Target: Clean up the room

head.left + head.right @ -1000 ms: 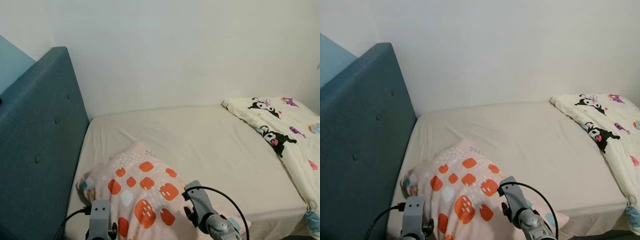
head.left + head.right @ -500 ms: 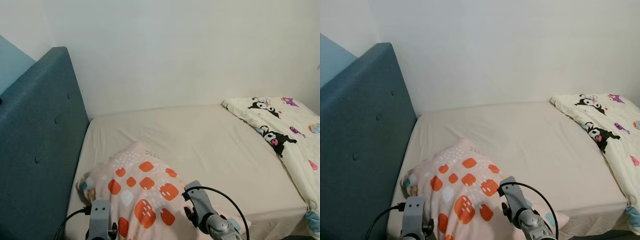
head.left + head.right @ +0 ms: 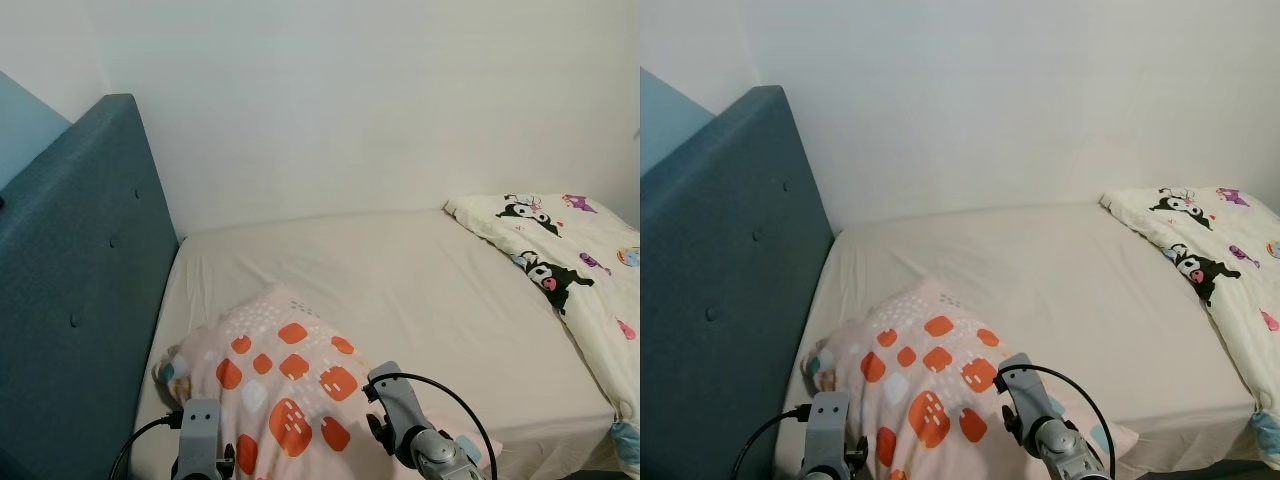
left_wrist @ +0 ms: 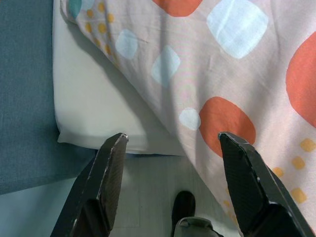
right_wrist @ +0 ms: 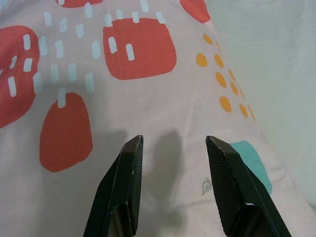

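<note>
Both released, the left gripper [image 4: 170, 143] and right gripper [image 5: 173, 145] hover over the pillow [image 3: 285, 375] beside the headboard [image 3: 70, 290].

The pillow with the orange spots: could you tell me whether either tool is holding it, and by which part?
Neither. The left tool and right tool are both open over the pillow, gripping nothing.
</note>
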Controlling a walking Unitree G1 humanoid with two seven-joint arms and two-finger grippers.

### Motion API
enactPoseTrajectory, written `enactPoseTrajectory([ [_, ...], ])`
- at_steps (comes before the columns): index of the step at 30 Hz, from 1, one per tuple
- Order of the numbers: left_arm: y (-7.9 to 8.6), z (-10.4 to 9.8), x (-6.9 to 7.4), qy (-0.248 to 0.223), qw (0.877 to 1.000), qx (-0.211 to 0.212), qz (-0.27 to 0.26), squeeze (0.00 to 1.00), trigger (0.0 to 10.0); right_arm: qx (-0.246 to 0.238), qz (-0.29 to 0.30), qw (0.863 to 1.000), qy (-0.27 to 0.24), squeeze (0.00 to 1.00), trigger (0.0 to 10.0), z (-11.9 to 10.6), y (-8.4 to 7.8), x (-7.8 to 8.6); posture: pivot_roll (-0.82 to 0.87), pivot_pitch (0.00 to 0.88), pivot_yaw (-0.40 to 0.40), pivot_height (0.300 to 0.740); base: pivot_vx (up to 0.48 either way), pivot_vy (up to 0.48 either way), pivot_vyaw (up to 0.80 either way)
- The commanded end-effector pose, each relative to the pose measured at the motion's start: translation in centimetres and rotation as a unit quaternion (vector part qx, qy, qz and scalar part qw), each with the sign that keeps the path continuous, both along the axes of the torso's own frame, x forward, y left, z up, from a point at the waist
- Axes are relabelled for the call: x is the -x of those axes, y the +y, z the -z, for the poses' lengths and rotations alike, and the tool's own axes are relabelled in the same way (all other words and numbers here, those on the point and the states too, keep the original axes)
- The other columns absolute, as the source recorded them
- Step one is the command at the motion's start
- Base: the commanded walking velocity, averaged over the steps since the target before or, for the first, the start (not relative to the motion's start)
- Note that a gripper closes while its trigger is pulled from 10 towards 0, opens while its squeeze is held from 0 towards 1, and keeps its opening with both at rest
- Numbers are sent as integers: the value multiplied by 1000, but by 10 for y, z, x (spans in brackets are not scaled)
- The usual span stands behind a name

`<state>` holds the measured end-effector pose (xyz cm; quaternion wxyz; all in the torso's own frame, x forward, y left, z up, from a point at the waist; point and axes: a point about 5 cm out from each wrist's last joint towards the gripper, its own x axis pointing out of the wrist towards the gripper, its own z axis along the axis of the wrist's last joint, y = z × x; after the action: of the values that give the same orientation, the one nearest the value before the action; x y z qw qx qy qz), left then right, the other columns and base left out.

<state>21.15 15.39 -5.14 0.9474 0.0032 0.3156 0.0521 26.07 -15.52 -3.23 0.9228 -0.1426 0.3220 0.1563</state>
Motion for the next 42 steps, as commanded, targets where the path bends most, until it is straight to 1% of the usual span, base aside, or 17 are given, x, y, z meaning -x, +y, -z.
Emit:
enactPoseTrajectory([
  [1, 4, 1, 1, 4, 1000, -6, 1, 0, 10000, -1, -1, 1000, 2, 0, 10000, 1, 1, 1, -109, 0, -39, 740, 0, 0, 0],
  [9, 4, 1, 2, 5, 1000, -6, 1, 0, 10000, 1, 2, 1000, 1, 0, 10000, 1, -1, 1, -111, 0, -38, 740, 0, 0, 0],
  [42, 5, 3, 4, 8, 1000, -9, 4, 0, 10000, 7, -1, 1000, 7, 0, 10000, 4, -3, 6, -108, 0, -35, 740, 0, 0, 0],
])
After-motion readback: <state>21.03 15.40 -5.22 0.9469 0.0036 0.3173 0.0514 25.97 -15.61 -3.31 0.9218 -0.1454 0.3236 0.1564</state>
